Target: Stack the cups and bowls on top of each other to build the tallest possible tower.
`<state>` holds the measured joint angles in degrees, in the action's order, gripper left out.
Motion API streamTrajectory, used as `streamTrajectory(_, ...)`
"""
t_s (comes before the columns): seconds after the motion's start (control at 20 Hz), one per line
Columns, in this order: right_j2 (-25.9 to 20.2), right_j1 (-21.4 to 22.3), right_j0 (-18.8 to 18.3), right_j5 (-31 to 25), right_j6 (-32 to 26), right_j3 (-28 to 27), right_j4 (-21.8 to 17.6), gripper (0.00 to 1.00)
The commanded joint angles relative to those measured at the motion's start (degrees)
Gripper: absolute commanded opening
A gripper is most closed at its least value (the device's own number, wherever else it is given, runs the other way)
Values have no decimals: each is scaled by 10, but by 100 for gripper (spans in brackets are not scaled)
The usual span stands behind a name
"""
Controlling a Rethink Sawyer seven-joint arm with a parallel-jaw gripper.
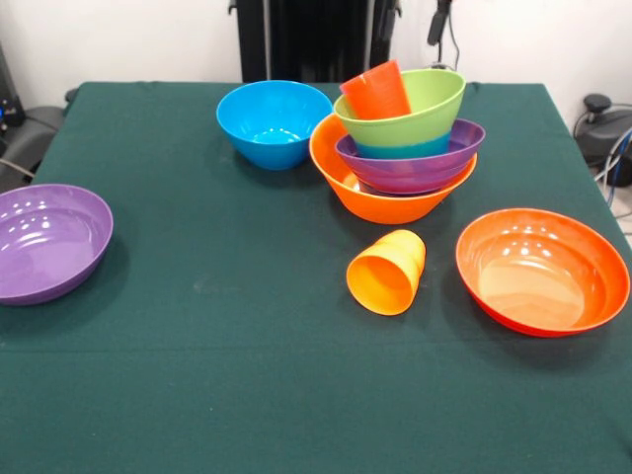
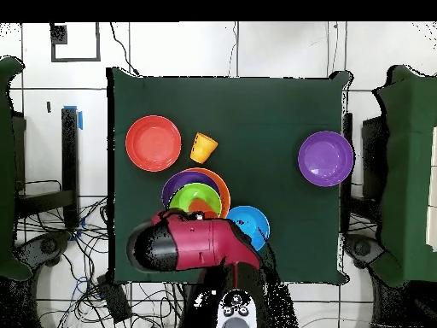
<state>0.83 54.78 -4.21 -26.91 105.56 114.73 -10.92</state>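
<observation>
The tower stands at the table's far middle: a big yellow-orange bowl [image 1: 380, 205] holds a purple bowl [image 1: 420, 170], a blue bowl [image 1: 400, 151] and a lime green bowl [image 1: 415, 117]. A red-orange cup [image 1: 375, 91] leans inside the green bowl. The tower also shows in the overhead view [image 2: 195, 195]. A yellow-orange cup [image 1: 387, 272] [image 2: 202, 147] lies on its side, mouth toward the camera, in front of the tower. A wide red-orange bowl [image 1: 541, 269] [image 2: 154, 143], a blue bowl [image 1: 274, 120] [image 2: 249, 224] and a purple bowl [image 1: 49, 240] [image 2: 325, 158] sit apart. The gripper is above the tower.
The red and black arm [image 2: 192, 243] is folded back over the table's edge by the robot's base and covers part of the tower from above. The table has a dark green cloth [image 1: 227, 326]. Cables and chairs stand around the table.
</observation>
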Motion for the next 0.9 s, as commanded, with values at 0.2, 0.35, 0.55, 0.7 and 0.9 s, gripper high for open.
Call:
streamTrajectory(0.2,-67,37,-23,-104,-12,7,28,100)
streamTrajectory(0.35,-73,28,-42,-82,-23,16,19,100)
streamTrajectory(0.55,-77,-4,-72,-38,-34,23,-11,100)
streamTrajectory(0.7,-80,-12,-85,-22,-37,28,-27,100)
streamTrajectory(0.9,-87,-8,-99,-38,-44,24,-29,100)
